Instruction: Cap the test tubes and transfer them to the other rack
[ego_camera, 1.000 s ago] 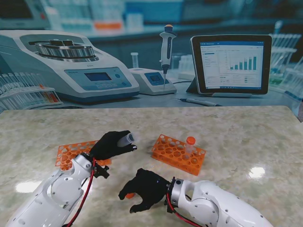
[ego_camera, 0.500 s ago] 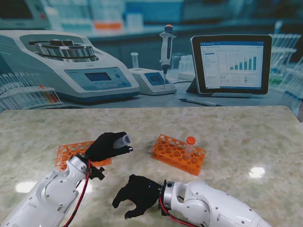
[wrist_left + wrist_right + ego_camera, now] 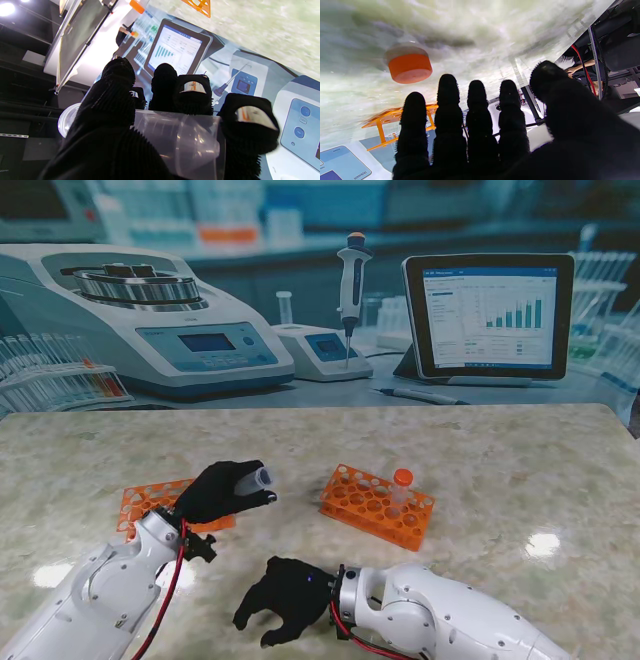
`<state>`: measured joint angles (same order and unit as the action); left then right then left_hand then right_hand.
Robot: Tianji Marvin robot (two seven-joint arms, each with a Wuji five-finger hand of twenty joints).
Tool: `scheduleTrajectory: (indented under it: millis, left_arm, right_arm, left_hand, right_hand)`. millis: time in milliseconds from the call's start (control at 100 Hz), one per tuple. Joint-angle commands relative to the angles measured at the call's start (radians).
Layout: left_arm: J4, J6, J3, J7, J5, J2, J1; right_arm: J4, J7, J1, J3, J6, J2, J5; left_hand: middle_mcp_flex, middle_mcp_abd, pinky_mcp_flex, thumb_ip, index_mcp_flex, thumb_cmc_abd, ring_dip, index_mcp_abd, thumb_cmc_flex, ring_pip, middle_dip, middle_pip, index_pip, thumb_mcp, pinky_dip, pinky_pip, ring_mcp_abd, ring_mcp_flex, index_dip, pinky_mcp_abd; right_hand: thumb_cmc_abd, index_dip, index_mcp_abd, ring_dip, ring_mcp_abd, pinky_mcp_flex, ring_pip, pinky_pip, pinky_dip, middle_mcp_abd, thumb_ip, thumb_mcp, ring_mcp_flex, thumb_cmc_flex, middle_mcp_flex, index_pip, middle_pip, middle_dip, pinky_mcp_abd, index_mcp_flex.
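My left hand (image 3: 226, 490) is shut on a clear uncapped test tube (image 3: 256, 478), held off the table with its open mouth toward the right. In the left wrist view the test tube (image 3: 175, 135) lies across the fingers (image 3: 192, 95). An orange rack (image 3: 148, 506) sits under that wrist. A second orange rack (image 3: 372, 506) holds one orange-capped tube (image 3: 401, 486). My right hand (image 3: 285, 600) hovers open, fingers spread, near the table's front. An orange cap (image 3: 409, 67) lies on the table just past its fingertips (image 3: 448, 85); in the stand view the hand hides it.
The marble table top (image 3: 500, 460) ends at a backdrop picturing lab gear (image 3: 180, 330) along the far edge. The first rack (image 3: 387, 120) shows beyond my right fingers.
My right hand has slid left and nearer to me, now covering the orange cap in the stand view. My left hand has drawn slightly back and left with the tube.
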<state>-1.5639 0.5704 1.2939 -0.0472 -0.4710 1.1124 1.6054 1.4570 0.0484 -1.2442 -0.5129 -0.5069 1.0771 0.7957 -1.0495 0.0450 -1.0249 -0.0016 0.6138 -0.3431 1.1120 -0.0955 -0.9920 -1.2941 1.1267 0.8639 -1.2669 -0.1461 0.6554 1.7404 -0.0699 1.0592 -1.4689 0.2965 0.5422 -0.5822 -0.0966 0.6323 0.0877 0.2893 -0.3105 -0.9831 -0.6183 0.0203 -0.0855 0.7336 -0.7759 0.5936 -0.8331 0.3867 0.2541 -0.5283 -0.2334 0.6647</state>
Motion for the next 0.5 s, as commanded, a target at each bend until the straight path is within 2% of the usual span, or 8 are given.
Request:
scheduleTrajectory:
  millis: [0, 490]
  left_arm:
    - [-0.006, 0.004, 0.002, 0.002, -0.002, -0.003, 0.004]
    - [-0.008, 0.004, 0.003, 0.000, -0.006, -0.003, 0.005]
  right_arm:
    - [-0.008, -0.005, -0.003, 0.006, 0.000, 0.003, 0.000]
    - [0.032, -0.051, -0.031, -0.042, 0.016, -0.014, 0.008]
  left_hand:
    - [-0.018, -0.018, -0.048, -0.012, 0.020, 0.050, -0.011, -0.059, 0.001, -0.032, 0.006, 0.016, -0.083, 0.004, -0.016, 0.161, 0.031, 0.024, -0.060, -0.072]
    - [-0.018, -0.021, -0.047, -0.011, 0.019, 0.052, -0.017, -0.063, 0.001, -0.028, 0.004, 0.013, -0.082, 0.008, -0.026, 0.156, 0.029, 0.023, -0.058, -0.068]
  right_hand:
    - [0.006, -0.012, -0.026, 0.016, -0.024, -0.007, -0.020, -0.025, -0.019, -0.047, 0.004, 0.023, 0.015, 0.016, 0.002, 0.012, -0.003, -0.005, 0.018, -0.008]
    - [-0.015, -0.010, -0.029, 0.022, -0.024, -0.009, -0.023, -0.025, -0.020, -0.051, 0.006, 0.017, 0.017, 0.031, -0.003, 0.024, -0.002, -0.004, 0.020, 0.001]
